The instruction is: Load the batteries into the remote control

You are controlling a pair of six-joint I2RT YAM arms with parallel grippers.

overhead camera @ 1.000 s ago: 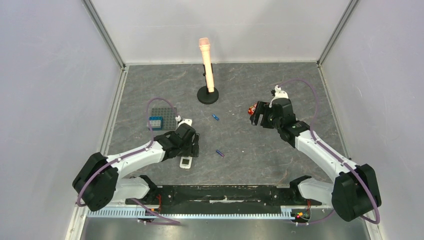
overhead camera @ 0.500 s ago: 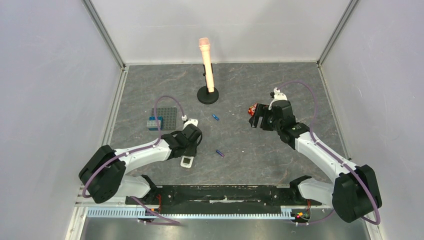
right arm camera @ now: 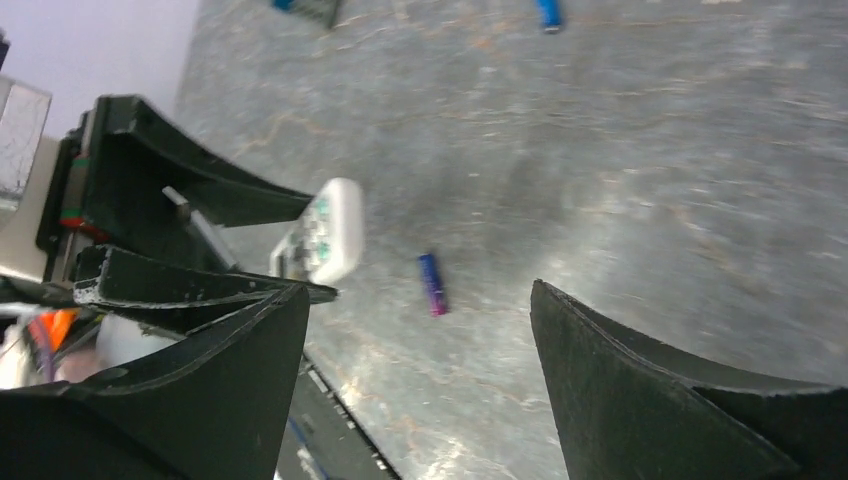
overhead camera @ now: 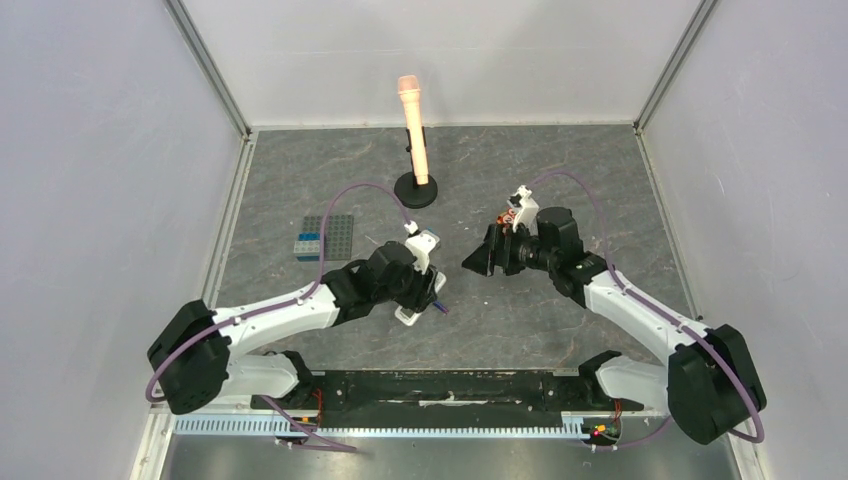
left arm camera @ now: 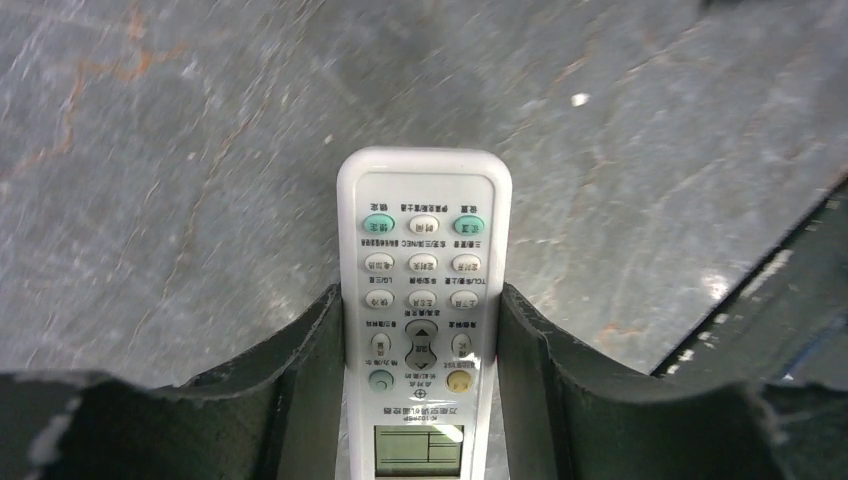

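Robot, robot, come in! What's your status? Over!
Left gripper shut on remote. Right gripper open, empty, over bare table. Both batteries loose on table. Nothing blocking.

The remote control [left arm camera: 424, 200] is smooth white plastic with a soft gloss; its buttons [left arm camera: 424, 264] look like matt rubber. The fingers [left arm camera: 290, 390] of the left gripper [left arm camera: 420, 300] are matt black with rough, worn edges. The table [left arm camera: 160, 150] has a grey, veined, stone-like top with a faint sheen. The battery [right arm camera: 431, 284] wears a glossy blue wrap. The left arm [overhead camera: 285, 310] has glossy white plastic shells.
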